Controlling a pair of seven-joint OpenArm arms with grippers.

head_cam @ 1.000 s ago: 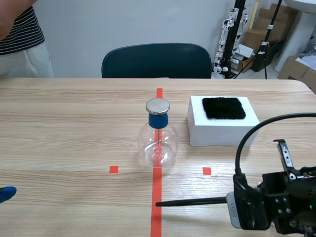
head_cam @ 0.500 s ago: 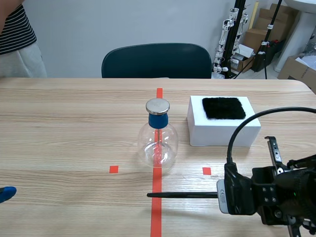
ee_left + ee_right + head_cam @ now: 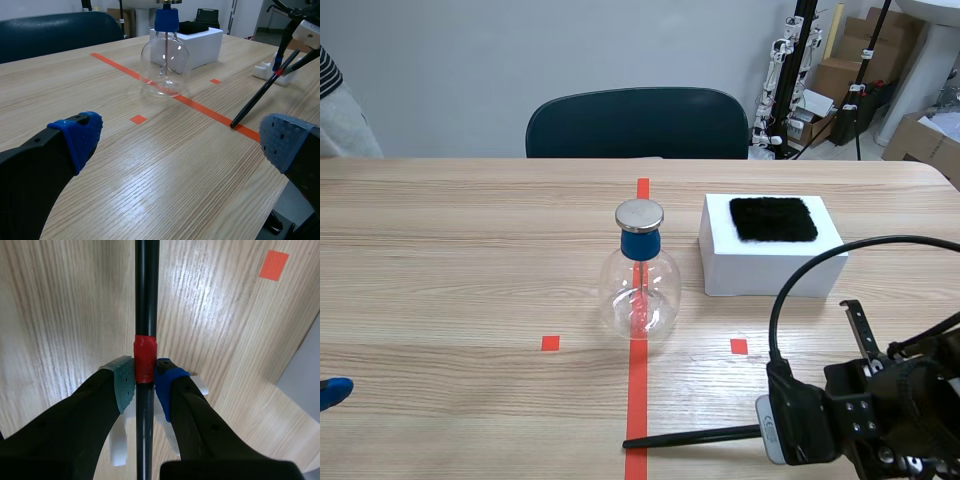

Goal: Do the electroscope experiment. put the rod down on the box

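A thin black rod [image 3: 692, 436] with a red band [image 3: 145, 359] lies nearly level, low over the near table. Its tip [image 3: 233, 124] is at the red tape line. My right gripper [image 3: 145, 377] is shut on the rod at the band; in the scene view the right arm [image 3: 840, 420] sits at the lower right. The white box [image 3: 770, 262] with a black cloth [image 3: 773, 218] on top stands beyond it, apart from the rod. A clear flask electroscope [image 3: 640, 290] with a blue neck and metal cap stands on the centre line. My left gripper [image 3: 180, 140] is open at the near left edge, holding nothing.
A small white stand [image 3: 269, 74] lies on the table under the right gripper. A dark chair [image 3: 638, 122] stands behind the table. A person's sleeve [image 3: 332, 100] shows at the far left. Cartons and tripods stand at the back right.
The right arm moved left and then lower, swinging the rod's tip down toward the near edge. The person at the far left has drawn almost out of view. The left arm stayed put.
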